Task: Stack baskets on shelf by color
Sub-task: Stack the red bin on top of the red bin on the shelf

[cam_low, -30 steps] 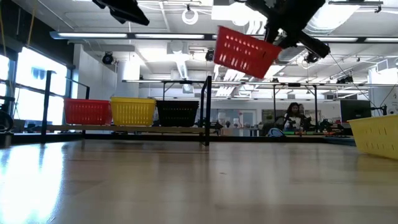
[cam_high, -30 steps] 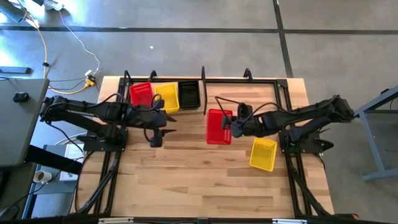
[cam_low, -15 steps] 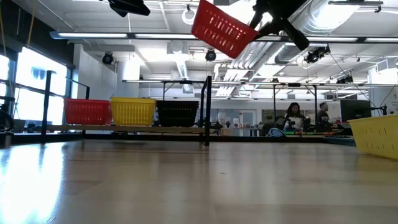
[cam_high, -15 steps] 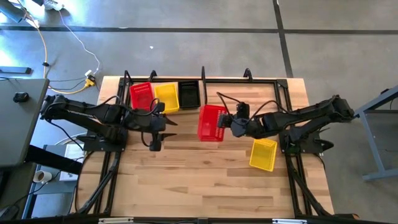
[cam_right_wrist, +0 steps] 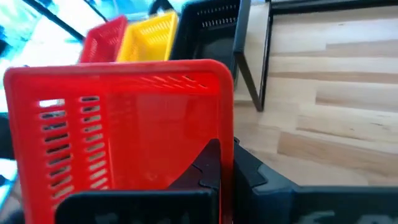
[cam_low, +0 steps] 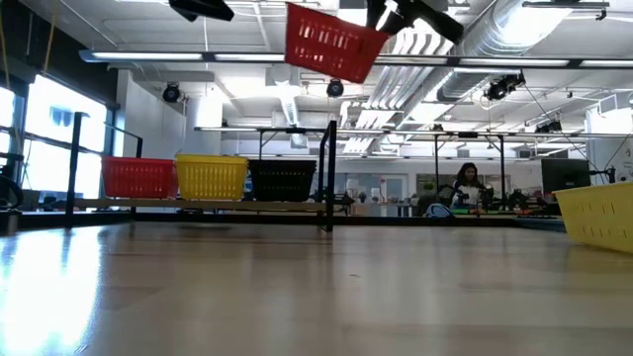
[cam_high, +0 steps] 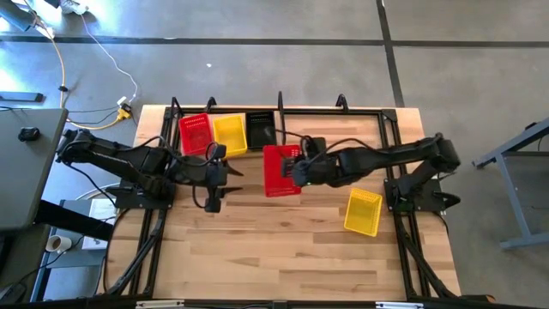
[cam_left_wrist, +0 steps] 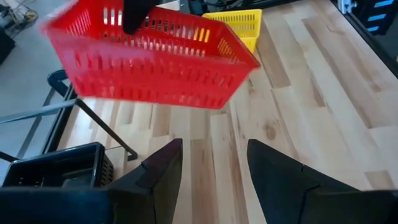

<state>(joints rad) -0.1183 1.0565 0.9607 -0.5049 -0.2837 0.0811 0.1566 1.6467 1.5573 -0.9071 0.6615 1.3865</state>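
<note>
Above wooden tabletop, right fingers clamp unlabelled red basket; left fingers apart.

Right gripper hanging mid-table, raised, fingers clamping red basket. Left gripper waiting toward left edge, fingers spread, holding nothing.

Even, bright light from ceiling strips; window glows at one side. Tabletop carries a soft sheen, shadows faint. Red basket smears with motion blur; left fingers close up and soft.
</note>
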